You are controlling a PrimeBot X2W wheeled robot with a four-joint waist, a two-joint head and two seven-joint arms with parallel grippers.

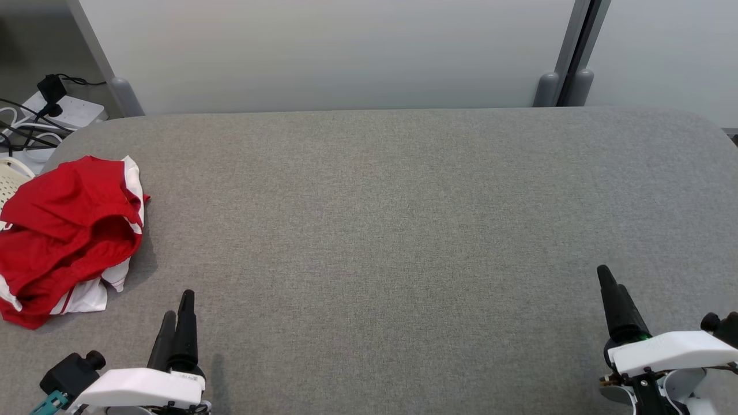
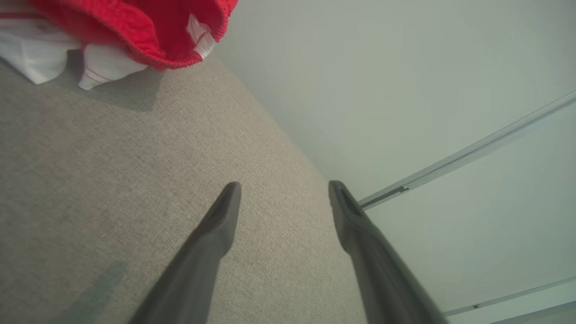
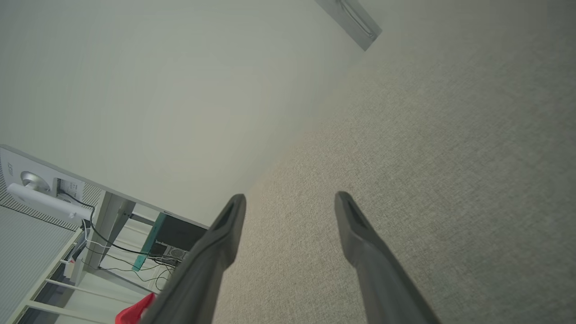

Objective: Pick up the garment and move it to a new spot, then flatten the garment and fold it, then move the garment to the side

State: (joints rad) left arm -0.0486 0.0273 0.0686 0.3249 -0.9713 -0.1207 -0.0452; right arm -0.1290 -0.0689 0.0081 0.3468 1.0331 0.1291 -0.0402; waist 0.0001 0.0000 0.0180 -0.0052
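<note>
Head view puts the garment at the left edge of the frame, a crumpled red heap with white panels on the grey fabric table. Its long axis runs roughly top to bottom of the frame, leaning toward the lower left. A red gathered opening faces right, and the white parts show along its right and lower sides.

The left gripper sits at the lower left, near the heap's lower right corner but apart from it. Its fingers are spread with nothing between them, as the left wrist view confirms, with the garment at that frame's upper left. The right gripper is at the lower right, well apart from the cloth, its fingers likewise spread and empty.

Bare table lies between the left gripper and the heap. A white perforated basket touches or sits just behind the garment's left side. A power strip with cables lies at the upper left, and a pale partition stands behind the table.
</note>
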